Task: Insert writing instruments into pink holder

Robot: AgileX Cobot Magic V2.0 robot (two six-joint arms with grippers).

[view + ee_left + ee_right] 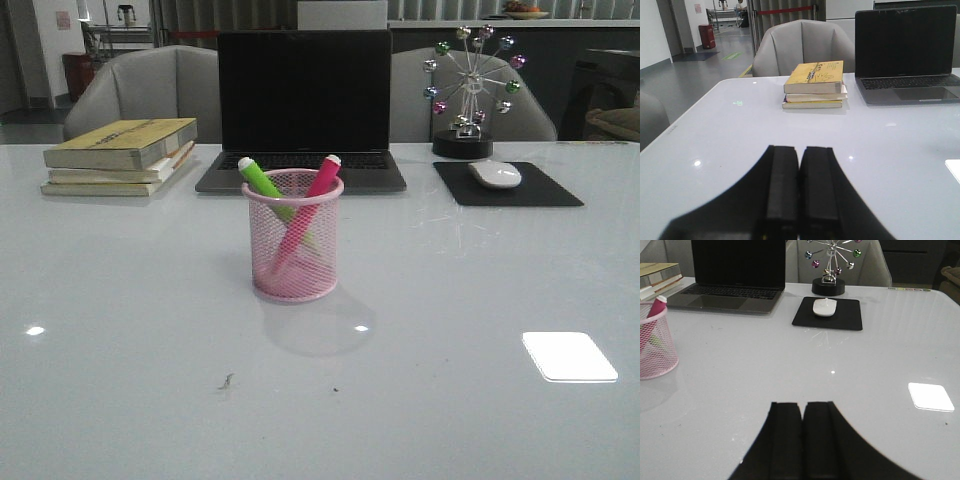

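The pale pink mesh holder (294, 262) stands upright at the middle of the white table. Inside it lean the green marker (262, 181) and the hot pink marker (316, 187), their whitish cap ends sticking out above the rim. The right wrist view catches the holder (655, 347) with the pink marker (654, 308) at its edge. My left gripper (800, 150) is shut with nothing in it, above bare table far from the holder. My right gripper (803, 406) is shut and empty too. Neither arm shows in the front view.
A black laptop (304, 105) stands open behind the holder. A stack of books (122, 155) lies at the back left. A white mouse (495, 174) on a black pad (510, 185) and a ferris-wheel ornament (466, 90) sit at the back right. Grey chairs (140, 90) stand beyond.
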